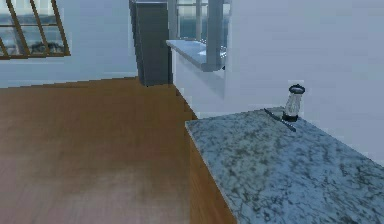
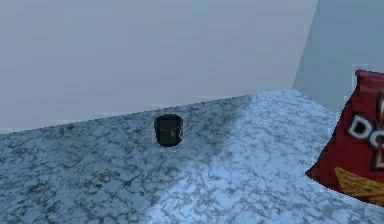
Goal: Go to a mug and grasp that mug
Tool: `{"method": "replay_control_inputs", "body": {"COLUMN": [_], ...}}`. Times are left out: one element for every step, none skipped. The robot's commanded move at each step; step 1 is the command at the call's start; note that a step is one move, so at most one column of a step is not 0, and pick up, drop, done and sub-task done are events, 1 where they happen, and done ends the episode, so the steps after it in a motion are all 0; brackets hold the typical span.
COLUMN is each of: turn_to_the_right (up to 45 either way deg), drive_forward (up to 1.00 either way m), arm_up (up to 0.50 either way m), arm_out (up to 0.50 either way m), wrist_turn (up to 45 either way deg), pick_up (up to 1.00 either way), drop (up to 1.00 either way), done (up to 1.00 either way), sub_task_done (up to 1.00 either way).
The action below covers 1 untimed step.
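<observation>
One small dark mug [image 2: 169, 129] stood upright on the speckled grey countertop [image 2: 90, 170], near the pale wall [image 2: 130, 50] and well apart from one red snack bag [image 2: 355, 135] with bold print at the arm side view's right edge. Ahead, a stone counter [image 1: 290, 170] bore one glass jar [image 1: 294, 102] with one thin dark utensil [image 1: 280, 117] just beside it. One dark fridge [image 1: 152, 42] stood beyond the wooden floor [image 1: 90, 150]. The gripper's state could not be told.

Speckled counter [image 2: 100, 175]: dark cup [image 2: 168, 129], red bag [image 2: 356, 135]
</observation>
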Motion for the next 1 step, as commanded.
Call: {"method": "replay_control_inputs", "body": {"turn_to_the_right": [0.0], "drive_forward": [0.0], "arm_up": [0.38], "arm_out": [0.0], "wrist_turn": [0.0], "pick_up": [0.0], "drop": [0.0], "done": [0.0], "sub_task_done": [0.0]}}
